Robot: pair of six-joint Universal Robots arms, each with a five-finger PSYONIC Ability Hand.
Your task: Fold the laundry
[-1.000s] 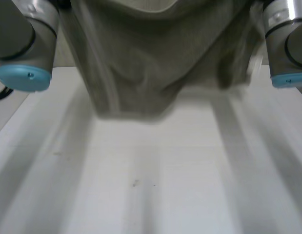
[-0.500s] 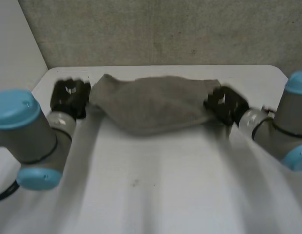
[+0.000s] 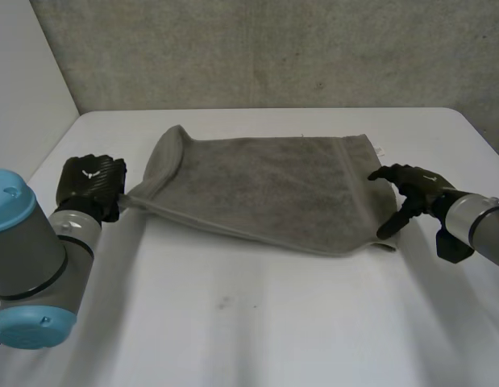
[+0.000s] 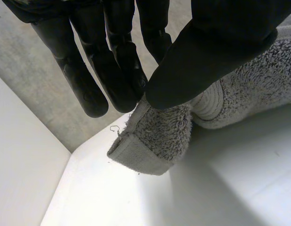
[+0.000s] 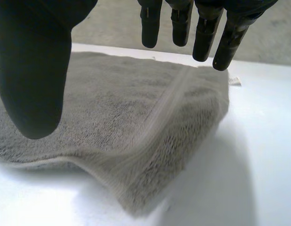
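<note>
While the left hand [image 3: 89, 184] pinches one corner of the grey towel [image 3: 265, 189], holding that corner raised off the desk [image 3: 257, 322], the right hand [image 3: 410, 189] hovers wide open over the opposite corner.

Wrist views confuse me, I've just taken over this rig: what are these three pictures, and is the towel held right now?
The head view looks down from between the two arms at a white table. A grey towel lies spread on it. Each arm ends in a black robot hand. The left robot hand is at the towel's near left corner. Its wrist view looks along the palm and shows the thumb and fingers pinching that corner. The right robot hand is at the towel's right edge. Its wrist view shows the fingers straight above the cloth, holding nothing.
</note>
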